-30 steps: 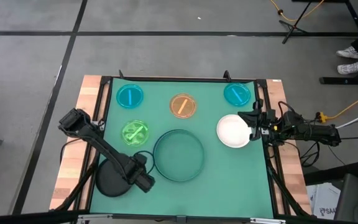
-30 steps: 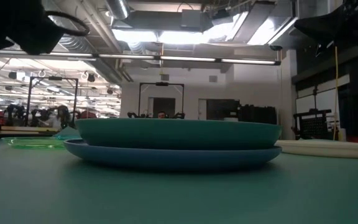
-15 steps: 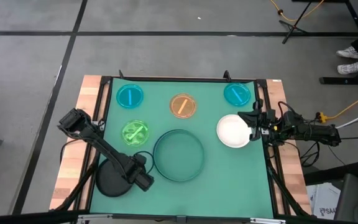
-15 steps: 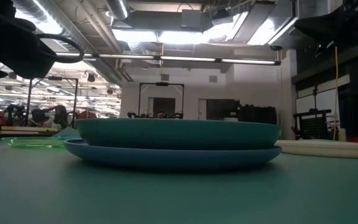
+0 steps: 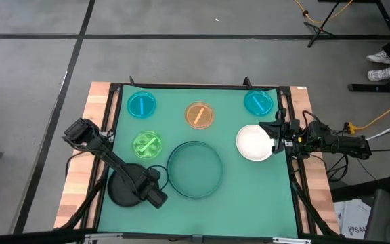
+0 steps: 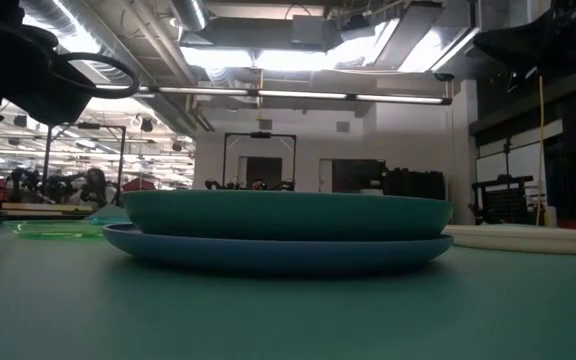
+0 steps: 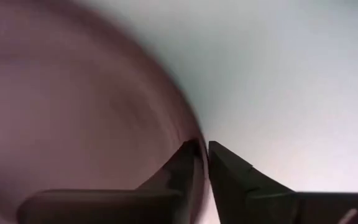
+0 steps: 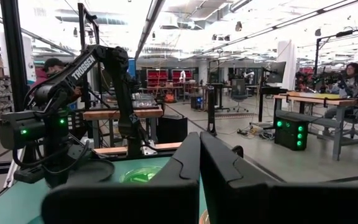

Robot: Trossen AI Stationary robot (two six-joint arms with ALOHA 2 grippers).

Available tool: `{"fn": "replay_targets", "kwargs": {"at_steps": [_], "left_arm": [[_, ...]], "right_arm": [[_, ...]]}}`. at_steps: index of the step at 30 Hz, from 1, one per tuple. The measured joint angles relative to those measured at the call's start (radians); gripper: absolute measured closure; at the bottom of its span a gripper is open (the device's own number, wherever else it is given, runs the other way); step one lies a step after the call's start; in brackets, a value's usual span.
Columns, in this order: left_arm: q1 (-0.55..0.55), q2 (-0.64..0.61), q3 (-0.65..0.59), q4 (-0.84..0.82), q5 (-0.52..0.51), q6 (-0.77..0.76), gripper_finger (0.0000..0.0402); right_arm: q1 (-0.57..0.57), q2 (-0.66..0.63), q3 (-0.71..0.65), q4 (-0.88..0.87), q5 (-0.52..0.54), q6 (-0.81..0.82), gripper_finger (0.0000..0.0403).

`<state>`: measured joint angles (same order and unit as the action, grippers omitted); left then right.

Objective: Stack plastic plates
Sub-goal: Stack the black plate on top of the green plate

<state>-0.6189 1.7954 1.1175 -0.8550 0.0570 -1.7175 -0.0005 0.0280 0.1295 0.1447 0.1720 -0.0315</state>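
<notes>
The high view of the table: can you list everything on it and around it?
Small translucent cyan plastic plates: two, far left and far right of the table.
Small translucent orange plastic plate: one, far middle.
Small translucent lime-green plastic plate: one, left of centre.
Large dark-green plastic plate: one, near centre, stacked on the light-blue one.
Large light-blue plastic plate: one, underneath.
Medium white plastic plate: one, right side.
Medium black plastic plate: one, near left.
Green-topped table: one.
People: one, off to the far right.
Left gripper: fingers closing on the black plate's rim.
Right gripper: fingers shut, beside the white plate.
</notes>
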Motion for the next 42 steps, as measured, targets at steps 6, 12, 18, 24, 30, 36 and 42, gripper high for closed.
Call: {"fn": "replay_targets", "kwargs": {"at_steps": [6,12,18,24,30,36,42], "left_arm": [[-0.004,-0.001,0.000,0.002,0.000,0.012,0.0387],[-0.006,-0.001,0.000,0.001,0.020,0.038,0.0390],[-0.022,-0.002,0.000,0.000,0.040,0.053,0.0391],[-0.029,-0.005,0.053,-0.099,0.025,0.066,0.0392],[-0.029,-0.006,0.180,-0.259,-0.066,0.109,0.0392],[-0.026,-0.006,0.294,-0.317,-0.217,0.185,0.0392],[0.002,-0.006,0.369,-0.318,-0.322,0.285,0.0392]], "right_arm": [[0.000,0.000,0.000,-0.007,0.001,0.000,0.0402],[0.000,0.000,0.000,-0.007,0.001,0.000,0.0402],[0.000,0.000,0.000,-0.007,0.001,0.000,0.0402],[0.000,0.000,0.000,-0.008,0.000,0.000,0.0402],[0.000,0.000,0.000,-0.008,0.000,0.000,0.0402],[0.000,0.000,0.000,-0.008,0.000,0.000,0.0402],[0.000,0.000,0.000,-0.008,0.000,0.000,0.0402]]}}
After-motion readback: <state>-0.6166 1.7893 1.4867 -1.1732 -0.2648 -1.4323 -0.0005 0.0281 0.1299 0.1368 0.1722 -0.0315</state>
